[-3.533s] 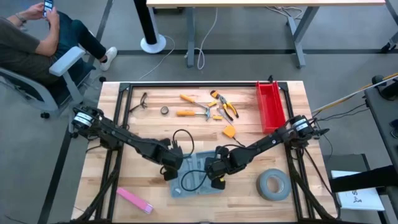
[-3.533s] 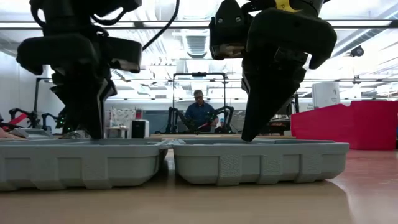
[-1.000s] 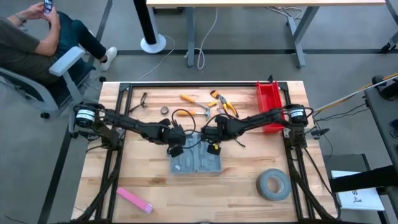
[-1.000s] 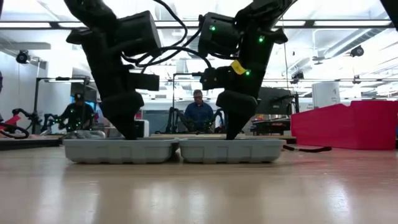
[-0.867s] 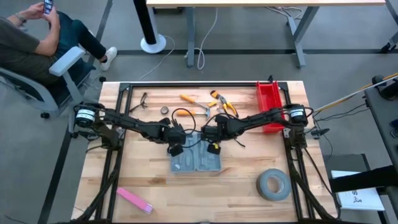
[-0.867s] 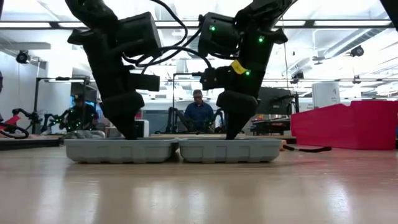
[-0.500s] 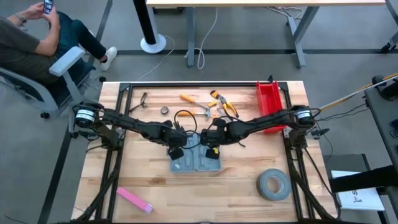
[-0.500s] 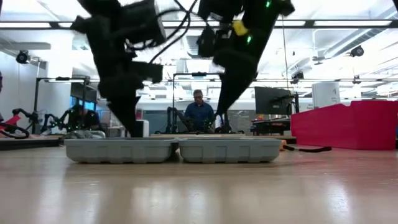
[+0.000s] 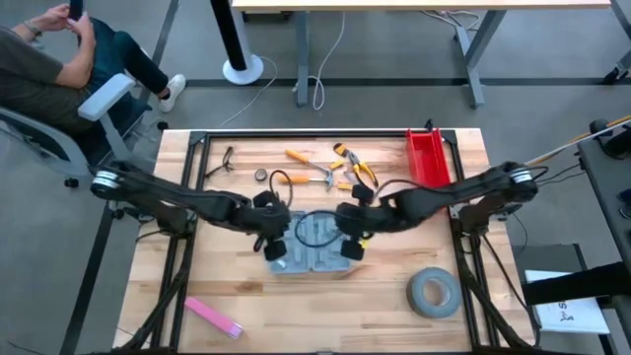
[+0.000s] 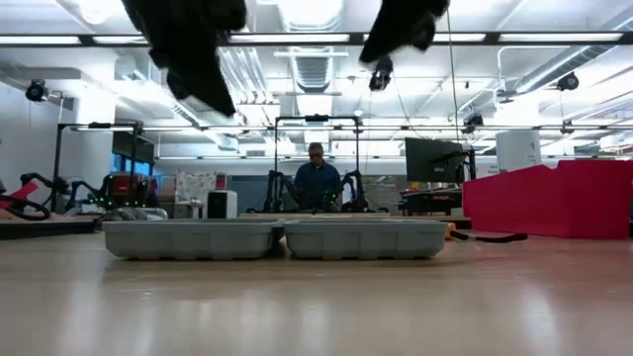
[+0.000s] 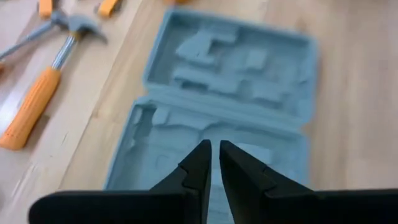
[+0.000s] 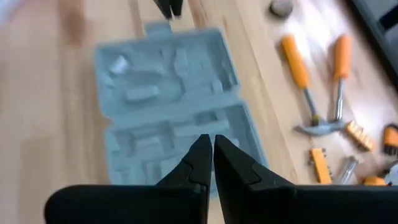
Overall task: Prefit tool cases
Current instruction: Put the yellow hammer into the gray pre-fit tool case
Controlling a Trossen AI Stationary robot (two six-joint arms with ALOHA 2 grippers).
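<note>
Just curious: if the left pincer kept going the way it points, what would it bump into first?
Most likely the open tool case: the left pincer aims down at its moulded recesses, holding nothing, with nothing visible between.

open tool case flat on table — both arms raised above

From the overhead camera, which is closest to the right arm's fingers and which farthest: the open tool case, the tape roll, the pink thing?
1. Tool case: right beside the right gripper, at the table's middle.
2. Grey tape roll: toward the near right corner.
3. Pink object: near left corner, farthest.
</note>
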